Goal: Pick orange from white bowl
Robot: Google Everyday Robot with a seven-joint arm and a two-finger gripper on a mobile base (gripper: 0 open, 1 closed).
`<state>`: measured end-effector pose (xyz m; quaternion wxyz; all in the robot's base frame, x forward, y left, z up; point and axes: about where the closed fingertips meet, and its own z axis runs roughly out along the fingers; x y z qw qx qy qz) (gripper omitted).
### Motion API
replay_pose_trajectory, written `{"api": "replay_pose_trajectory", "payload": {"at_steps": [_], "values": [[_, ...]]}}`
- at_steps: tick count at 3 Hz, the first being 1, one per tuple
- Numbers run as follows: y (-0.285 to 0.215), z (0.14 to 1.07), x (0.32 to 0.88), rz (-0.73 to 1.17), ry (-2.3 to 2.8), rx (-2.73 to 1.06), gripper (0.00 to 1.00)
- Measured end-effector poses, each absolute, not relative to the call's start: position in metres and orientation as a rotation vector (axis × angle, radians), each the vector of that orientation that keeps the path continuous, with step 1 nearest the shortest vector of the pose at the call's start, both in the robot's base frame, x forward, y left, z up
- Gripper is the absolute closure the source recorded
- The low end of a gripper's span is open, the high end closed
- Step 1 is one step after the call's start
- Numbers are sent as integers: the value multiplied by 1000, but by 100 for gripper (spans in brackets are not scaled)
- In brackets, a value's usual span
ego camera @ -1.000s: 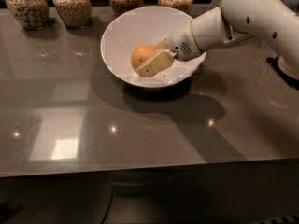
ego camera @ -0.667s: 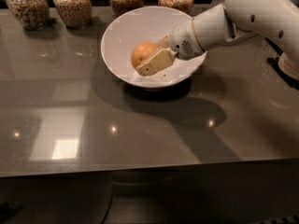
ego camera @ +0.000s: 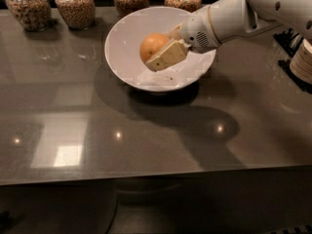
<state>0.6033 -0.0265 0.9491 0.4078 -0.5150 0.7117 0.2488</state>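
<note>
— Where is your gripper?
— My gripper [ego camera: 162, 50] reaches in from the right over the white bowl [ego camera: 122, 38]. Its two tan fingers [ego camera: 168, 56] are closed around the orange [ego camera: 152, 44].
— How does the orange look?
— Round, smooth and glossy, lit from above. It sits within the bowl's rim, its lower right hidden by my near finger.

High view looks down (end effector [ego camera: 162, 48] clasps orange [ego camera: 151, 44] over white bowl [ego camera: 113, 45]).
</note>
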Motion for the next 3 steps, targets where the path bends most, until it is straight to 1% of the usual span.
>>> {"api": "replay_pose_trajectory", "payload": {"at_steps": [1,2,3], "values": [[-38,970,610,590,1764,-1260,100],[-38,972,610,589,1762,-1258,82],[-38,972,610,589,1762,-1258,59]]}}
